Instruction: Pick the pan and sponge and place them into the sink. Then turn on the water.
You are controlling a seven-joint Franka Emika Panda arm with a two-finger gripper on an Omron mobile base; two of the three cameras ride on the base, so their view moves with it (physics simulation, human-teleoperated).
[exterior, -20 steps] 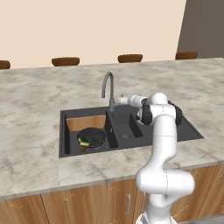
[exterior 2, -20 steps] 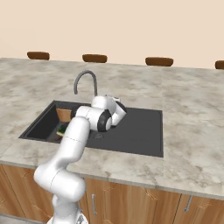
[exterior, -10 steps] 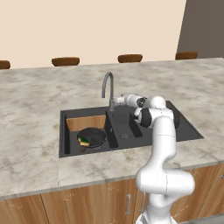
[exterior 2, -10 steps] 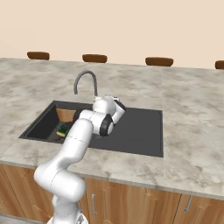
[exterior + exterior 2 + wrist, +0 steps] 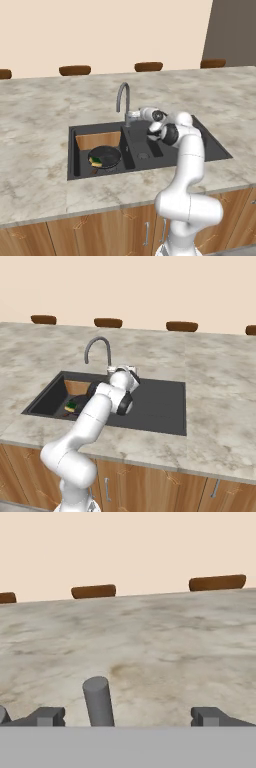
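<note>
The black pan (image 5: 106,156) lies in the left basin of the black sink (image 5: 207,149), with the green and yellow sponge (image 5: 95,161) resting on its near edge. From the right base view the pan (image 5: 79,404) and sponge (image 5: 71,406) show behind my arm, inside the sink (image 5: 161,401). My gripper (image 5: 133,117) is open and hovers at the foot of the grey gooseneck faucet (image 5: 122,96), holding nothing. In the hand view the open gripper (image 5: 129,717) has a grey upright faucet lever (image 5: 98,702) between its fingertips, nearer the left one. No stream falls from the spout.
A marble counter (image 5: 40,125) surrounds the sink. A wood-brown panel (image 5: 98,140) stands at the back of the left basin. Brown stool tops (image 5: 75,70) line the counter's far edge. The flat drainboard lies to the right of my arm.
My hand has moved left across the sink toward the faucet's foot, still open. The pan and sponge have not moved.
</note>
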